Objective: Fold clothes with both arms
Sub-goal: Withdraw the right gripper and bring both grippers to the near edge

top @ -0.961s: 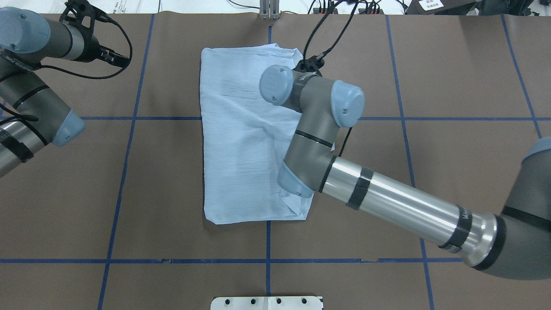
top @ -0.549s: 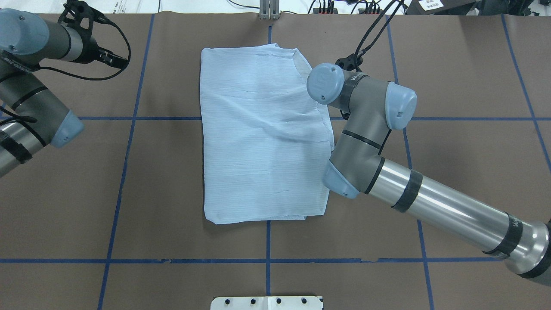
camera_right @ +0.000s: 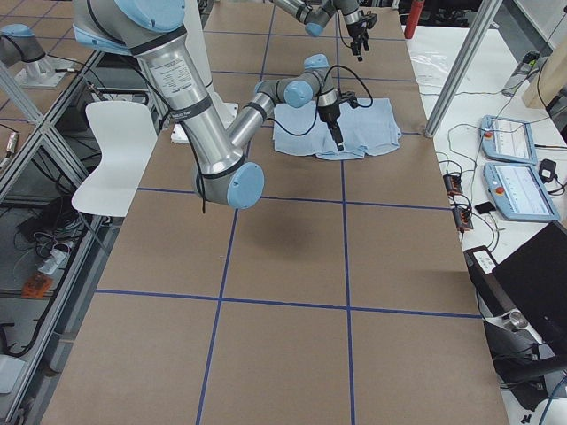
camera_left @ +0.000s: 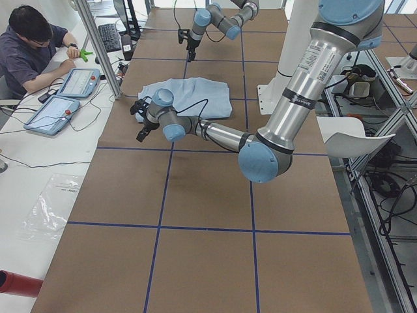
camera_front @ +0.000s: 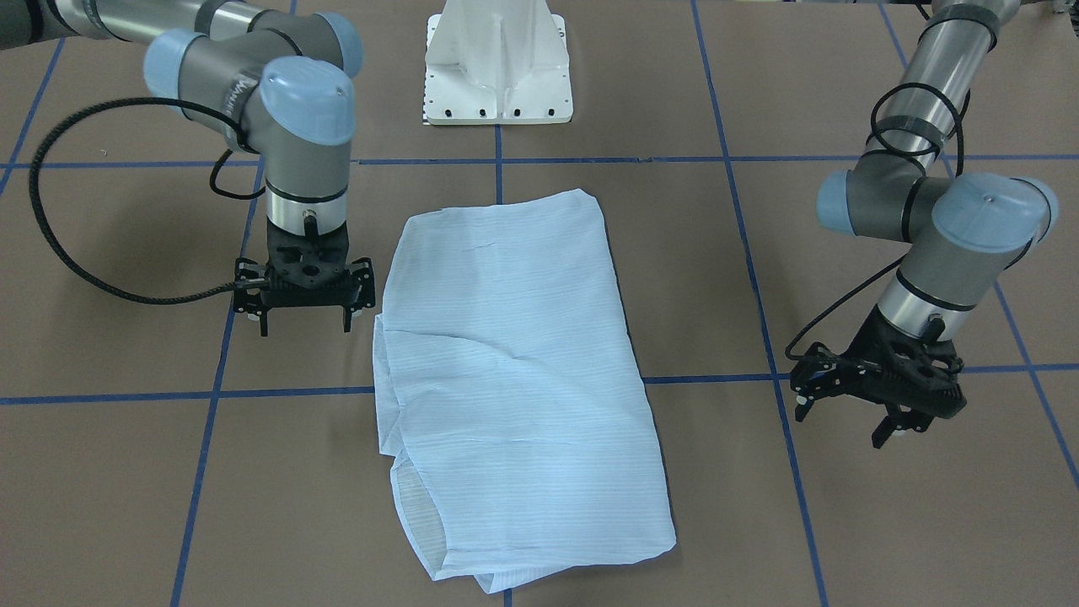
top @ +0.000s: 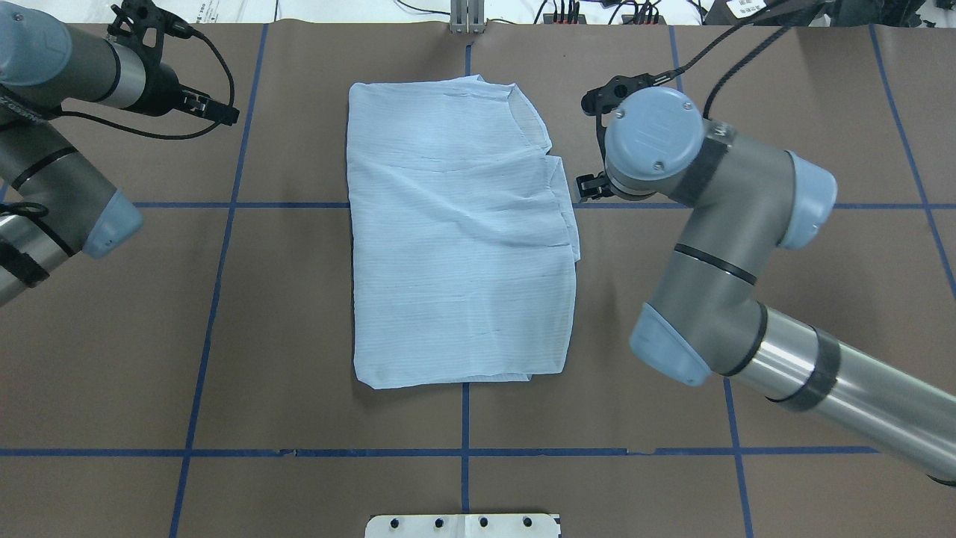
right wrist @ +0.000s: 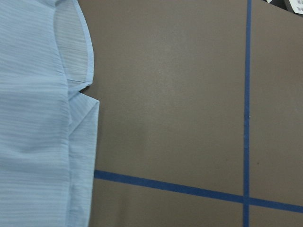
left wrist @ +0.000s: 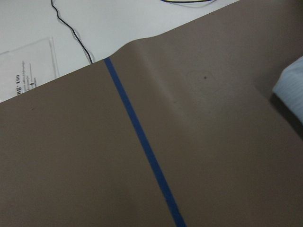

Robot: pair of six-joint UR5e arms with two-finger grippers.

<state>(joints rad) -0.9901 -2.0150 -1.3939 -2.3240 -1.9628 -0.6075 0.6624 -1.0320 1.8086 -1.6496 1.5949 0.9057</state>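
Observation:
The light blue striped shirt (top: 459, 232) lies folded into a tall rectangle in the middle of the table (top: 299, 299), its collar end at the far side. It also shows in the front view as the shirt (camera_front: 514, 379). My right gripper (camera_front: 303, 324) hangs open just off the shirt's right edge, fingers pointing down with nothing between them. In the overhead view the right gripper (top: 594, 142) is mostly under its wrist. My left gripper (camera_front: 847, 417) is open and empty too, well to the shirt's left, above bare table. The right wrist view shows the shirt's edge (right wrist: 33, 118).
Blue tape lines (top: 464, 418) cross the brown table cover. The white pedestal base (camera_front: 499, 67) stands at the robot's side. A person (camera_left: 29, 45) sits at a side desk with tablets (camera_left: 65, 94). A white chair (camera_left: 352, 140) stands beside the table.
My right arm swung off the shirt to the right and now hangs beside its right edge, leaving the whole shirt uncovered. The left arm barely moved.

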